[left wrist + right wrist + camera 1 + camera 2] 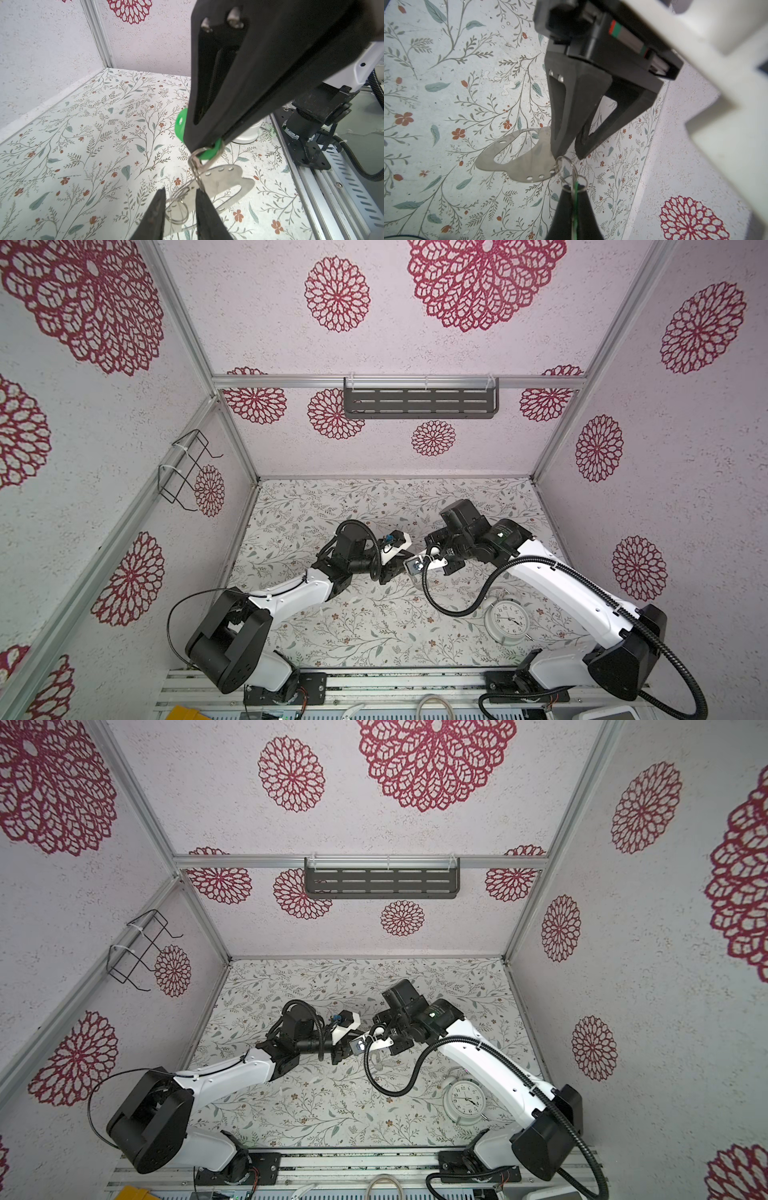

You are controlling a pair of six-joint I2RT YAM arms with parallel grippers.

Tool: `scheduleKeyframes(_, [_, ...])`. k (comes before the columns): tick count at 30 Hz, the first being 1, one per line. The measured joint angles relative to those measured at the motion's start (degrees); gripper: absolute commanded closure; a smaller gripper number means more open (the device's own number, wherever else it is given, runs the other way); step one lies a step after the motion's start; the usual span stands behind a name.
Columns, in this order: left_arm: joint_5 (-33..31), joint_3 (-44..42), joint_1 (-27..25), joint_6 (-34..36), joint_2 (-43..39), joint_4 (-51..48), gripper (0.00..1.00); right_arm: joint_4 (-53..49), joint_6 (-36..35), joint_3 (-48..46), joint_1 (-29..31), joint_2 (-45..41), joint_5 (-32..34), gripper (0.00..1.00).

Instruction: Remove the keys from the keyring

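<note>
Both arms bent inward; right pincer (204, 146) clamps green-tagged key (180, 124), left pincer (180, 192) opposite.

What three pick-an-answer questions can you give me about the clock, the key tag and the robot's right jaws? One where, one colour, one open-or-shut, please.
1. Where is the white alarm clock?
A) on the table beside the right arm
B) on the wall shelf
C) in the wire rack

2. What colour is the tag at the tip of the right gripper?
A) red
B) green
C) blue

3. How do the right gripper's jaws stand?
A) wide open
B) shut on the tagged key
C) hidden

Answers:
1 A, both top views show the clock resting on the flowered table next to the right arm.
2 B, bright green plastic shows at the jaws in the left wrist view.
3 B, both wrist views show them pinched together on the green tag.
</note>
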Motion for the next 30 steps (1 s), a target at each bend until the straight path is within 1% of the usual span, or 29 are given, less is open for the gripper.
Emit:
scheduleKeyframes(6, [1.7,0.0,-0.1,0.0,-0.3,0.0,0.71,0.9,0.0,0.0,0.0,0.0,0.0,1.00])
scheduleKeyframes(11, [1.6,0.0,-0.1,0.0,-0.3,0.1,0.74,1.0,0.2,0.0,0.0,0.0,0.0,1.00])
scheduleKeyframes(18, [-1.1,-0.3,-0.1,-0.2,-0.4,1.4,0.79,1.0,0.5,0.0,0.0,0.0,0.0,1.00])
scheduleKeyframes(20, [-1.9,-0.7,-0.2,-0.5,-0.8,1.9,0.84,1.0,0.6,0.0,0.0,0.0,-0.1,1.00])
scheduleKeyframes(23, [-2.7,-0.8,-0.2,-0.7,-1.2,2.4,0.96,0.9,0.8,0.0,0.0,0.0,-0.1,1.00])
scheduleKeyframes(26, [-3.0,-0.8,-0.4,-0.9,-1.3,2.6,0.99,1.0,1.1,0.0,0.0,0.0,0.0,1.00])
scheduleKeyframes(30, [-3.3,-1.0,-0.6,-0.9,-1.3,3.0,1.00,1.0,1.7,0.0,0.0,0.0,0.1,1.00])
